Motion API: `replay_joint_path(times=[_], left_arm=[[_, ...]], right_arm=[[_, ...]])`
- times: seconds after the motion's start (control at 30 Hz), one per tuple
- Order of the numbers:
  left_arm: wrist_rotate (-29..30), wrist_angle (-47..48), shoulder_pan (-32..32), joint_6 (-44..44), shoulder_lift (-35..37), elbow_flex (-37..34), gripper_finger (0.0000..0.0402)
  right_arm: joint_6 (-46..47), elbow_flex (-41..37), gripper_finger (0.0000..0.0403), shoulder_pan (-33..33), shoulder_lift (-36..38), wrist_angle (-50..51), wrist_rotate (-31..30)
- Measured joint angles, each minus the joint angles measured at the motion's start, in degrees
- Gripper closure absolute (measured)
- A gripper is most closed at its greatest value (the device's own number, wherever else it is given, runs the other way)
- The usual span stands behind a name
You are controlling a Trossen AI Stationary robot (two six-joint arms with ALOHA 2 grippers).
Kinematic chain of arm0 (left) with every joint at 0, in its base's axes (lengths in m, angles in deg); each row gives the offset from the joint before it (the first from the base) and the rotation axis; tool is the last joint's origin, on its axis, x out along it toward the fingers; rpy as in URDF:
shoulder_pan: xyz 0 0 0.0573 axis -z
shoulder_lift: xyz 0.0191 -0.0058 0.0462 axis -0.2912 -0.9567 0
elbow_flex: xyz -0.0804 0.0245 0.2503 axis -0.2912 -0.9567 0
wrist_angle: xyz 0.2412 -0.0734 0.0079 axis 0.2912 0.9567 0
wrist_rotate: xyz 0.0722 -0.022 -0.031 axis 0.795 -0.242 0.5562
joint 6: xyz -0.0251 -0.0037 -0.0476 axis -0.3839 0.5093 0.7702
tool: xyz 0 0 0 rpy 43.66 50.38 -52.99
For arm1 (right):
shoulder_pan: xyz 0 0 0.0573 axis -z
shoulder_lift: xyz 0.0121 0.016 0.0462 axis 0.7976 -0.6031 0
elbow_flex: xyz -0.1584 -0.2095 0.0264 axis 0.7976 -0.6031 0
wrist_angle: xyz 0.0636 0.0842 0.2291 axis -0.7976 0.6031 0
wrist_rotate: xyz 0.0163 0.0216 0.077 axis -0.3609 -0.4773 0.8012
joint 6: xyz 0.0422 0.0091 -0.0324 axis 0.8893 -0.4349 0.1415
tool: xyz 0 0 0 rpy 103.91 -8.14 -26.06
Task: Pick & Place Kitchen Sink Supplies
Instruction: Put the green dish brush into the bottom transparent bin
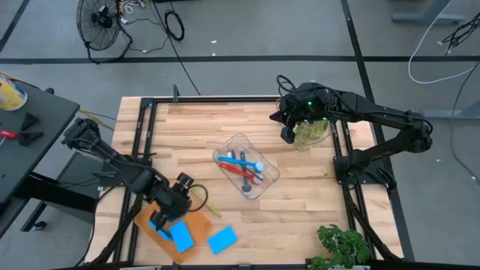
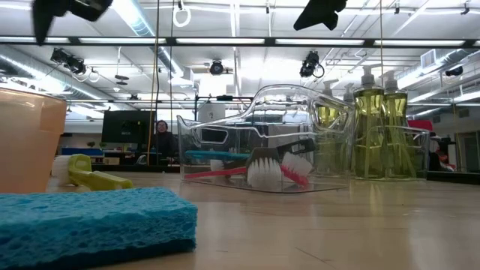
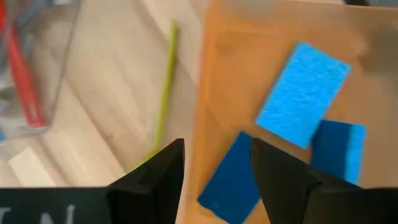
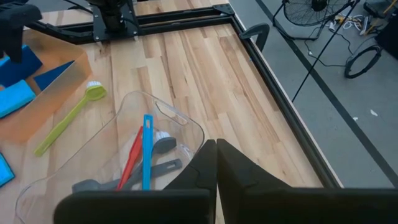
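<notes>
My left gripper (image 1: 162, 216) (image 3: 217, 177) is open above the right rim of the orange bin, over a dark blue sponge (image 3: 231, 183). Two more blue sponges (image 3: 303, 93) (image 3: 339, 152) are in the bin, and another (image 1: 222, 239) (image 2: 90, 221) lies on the table beside it. A yellow-green brush (image 1: 202, 201) (image 4: 68, 121) lies flat on the wood. Blue, red and grey brushes (image 1: 246, 166) (image 4: 140, 158) lie in a clear tub. My right gripper (image 1: 288, 132) (image 4: 216, 163) is shut and empty, beside the soap bottles (image 1: 311, 132) (image 2: 373, 127) standing in another clear tub.
A black metal frame (image 1: 142, 127) borders the table on the left, far and right sides. A green plant (image 1: 341, 244) stands at the near right corner. Bare wood (image 1: 187, 135) stretches between the brush tub and the far left corner.
</notes>
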Motion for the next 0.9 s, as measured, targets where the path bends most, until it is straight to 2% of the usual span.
replay_joint_path(times=[0.2, 0.37, 0.67, 0.9], left_arm=[[-0.1, 0.0, -5.7, -6.6, 0.0, 0.0, 0.0216], [-2.9, -0.6, -10.7, -15.3, 0.0, 0.0, 0.0216], [-8.0, -0.9, -18.9, -21.7, 0.0, 0.0, 0.0216], [-8.6, 0.1, -23.0, -29.0, 0.0, 0.0, 0.0216]], right_arm=[[0.0, 0.0, 0.0396, 0.0, 0.0, 0.6, 0.0], [-1.0, 0.0, 0.0396, 0.0, 0.0, 0.8, 0.0], [-1.2, 0.0, 0.0396, 0.0, 0.0, 0.8, 0.0], [-1.2, 0.0, 0.0396, 0.0, 0.0, 0.8, 0.0]])
